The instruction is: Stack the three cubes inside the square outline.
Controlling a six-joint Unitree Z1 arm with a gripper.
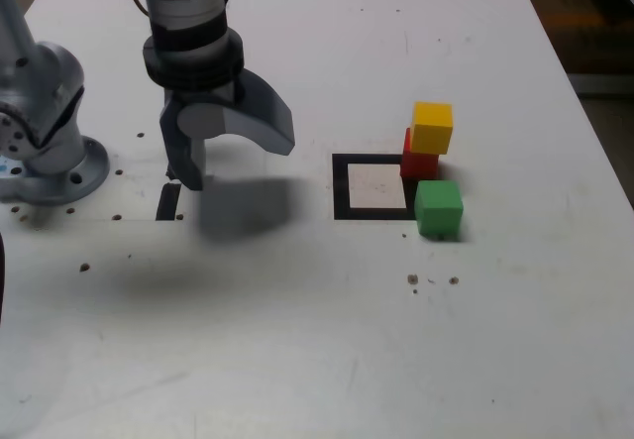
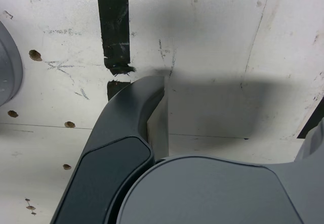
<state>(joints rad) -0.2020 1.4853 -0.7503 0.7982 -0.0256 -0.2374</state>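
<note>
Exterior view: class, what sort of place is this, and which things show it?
Probably a robotics lab bench: a robot arm's base bolted to a scuffed white table, a black tape square outline, and coloured test cubes, yellow on red, green beside.

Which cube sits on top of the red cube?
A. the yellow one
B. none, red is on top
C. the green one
A: the yellow cube rests on the red cube, while the green cube sits on the table beside them.

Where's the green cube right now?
In the exterior view the green cube sits on the table just outside the square outline's lower right corner, in front of the red cube, which carries the yellow cube.
</note>
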